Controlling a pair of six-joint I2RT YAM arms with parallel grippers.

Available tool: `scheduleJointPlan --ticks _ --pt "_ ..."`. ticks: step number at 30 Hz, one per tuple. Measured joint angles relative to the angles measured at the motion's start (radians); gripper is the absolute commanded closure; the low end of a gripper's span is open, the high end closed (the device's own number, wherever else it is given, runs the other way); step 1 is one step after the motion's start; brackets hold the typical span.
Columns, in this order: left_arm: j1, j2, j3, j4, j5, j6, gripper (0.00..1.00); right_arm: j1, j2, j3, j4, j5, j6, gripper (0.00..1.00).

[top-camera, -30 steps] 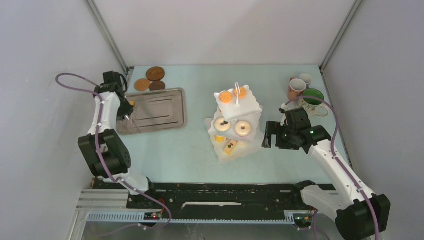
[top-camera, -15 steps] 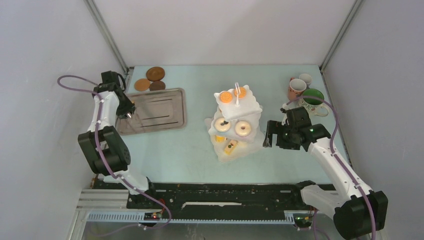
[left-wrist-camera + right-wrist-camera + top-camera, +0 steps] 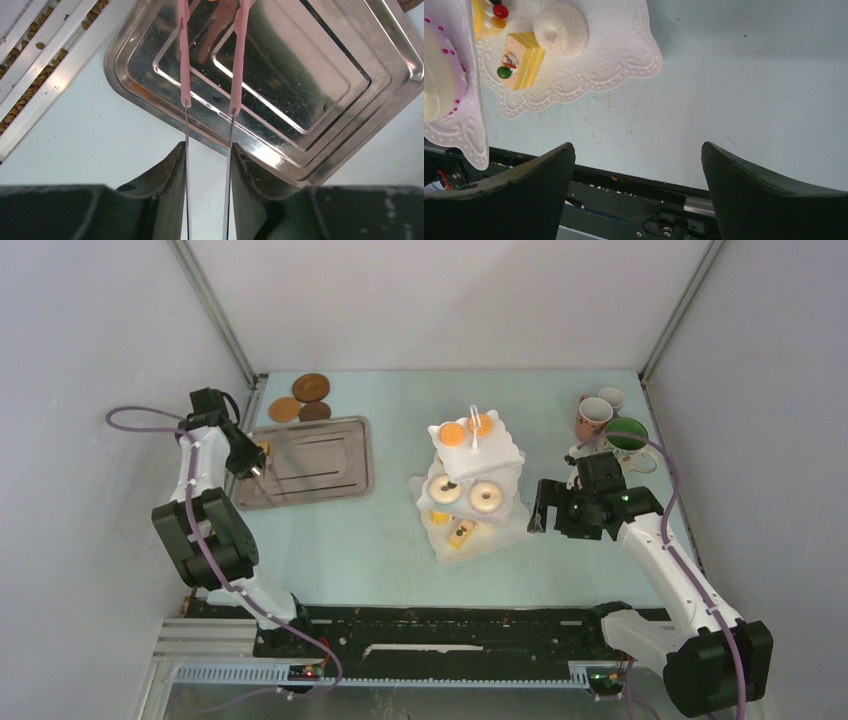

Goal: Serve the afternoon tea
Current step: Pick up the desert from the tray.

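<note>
The white three-tier stand (image 3: 505, 455) is mid-table, with two orange biscuits (image 3: 451, 435) on top, two donuts (image 3: 486, 496) on the middle tier and a yellow cake (image 3: 461, 533) at the bottom. My left gripper (image 3: 252, 460) (image 3: 207, 147) is shut on the pink tongs (image 3: 240, 55), whose arms reach over the grey tray (image 3: 325, 75); their tips are out of view. My right gripper (image 3: 540, 508) (image 3: 636, 145) hangs open and empty just right of the stand's bottom tier (image 3: 614, 50). Three mugs stand at the back right: pink (image 3: 593, 416), small pale (image 3: 611, 398), green-inside (image 3: 626, 437).
Three brown coasters (image 3: 311, 387) lie behind the grey tray (image 3: 310, 460) at the back left. A metal frame rail (image 3: 45, 55) runs along the table's left edge beside the tray. The arms' black base rail (image 3: 634, 200) lies along the table's front edge.
My left arm has swung slightly left with the tongs still held over the tray's left end. My right gripper has edged a little to the right, staying open.
</note>
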Motion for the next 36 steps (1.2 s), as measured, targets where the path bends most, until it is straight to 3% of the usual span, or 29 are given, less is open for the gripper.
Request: scheduleJointPlan --ticks 36 --pt "0.030 0.094 0.021 -0.016 0.031 0.036 0.64 -0.003 0.007 0.000 0.000 -0.004 0.000 0.01"
